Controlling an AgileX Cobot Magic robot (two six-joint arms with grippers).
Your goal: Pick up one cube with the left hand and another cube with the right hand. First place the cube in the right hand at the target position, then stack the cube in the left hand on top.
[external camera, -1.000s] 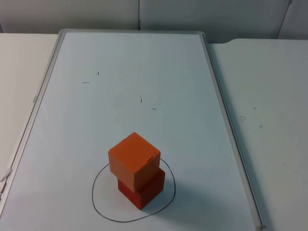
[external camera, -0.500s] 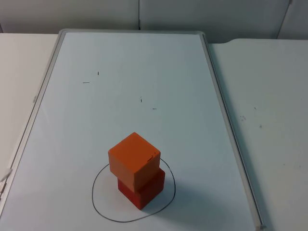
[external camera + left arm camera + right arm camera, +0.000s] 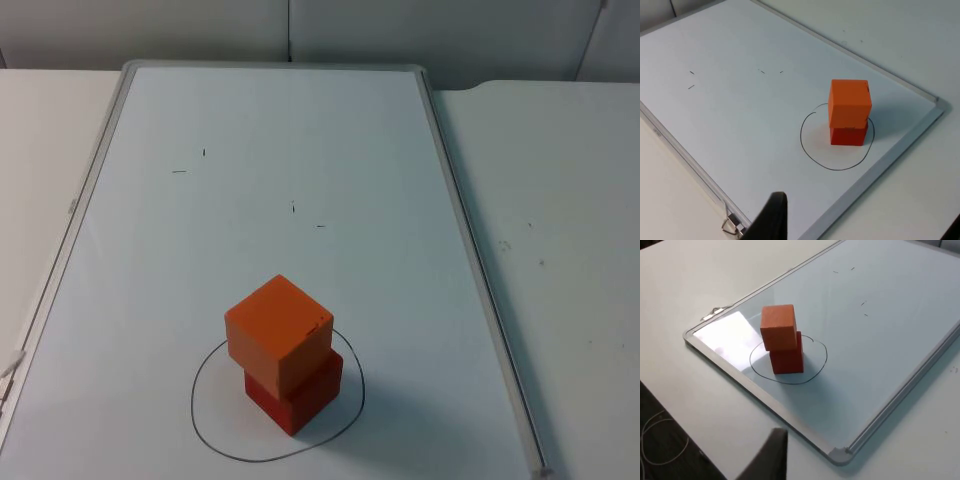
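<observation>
Comparing top views: nothing moves; the orange cube [image 3: 277,333] stays on the red cube [image 3: 296,397] inside the drawn circle [image 3: 205,425], so stacking looks complete. Left wrist view: left hand fingertip [image 3: 771,218], state indeterminable. Right wrist view: right hand fingertip [image 3: 767,456], likewise.

Whiteboard [image 3: 300,130] lies flat on white table [image 3: 560,200]

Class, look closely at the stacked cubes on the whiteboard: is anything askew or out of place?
Slightly. The orange cube sits on the red cube but is shifted, overhanging one side rather than flush. Both stand inside the drawn circle on the whiteboard. Nothing looks spilled or damaged.
</observation>
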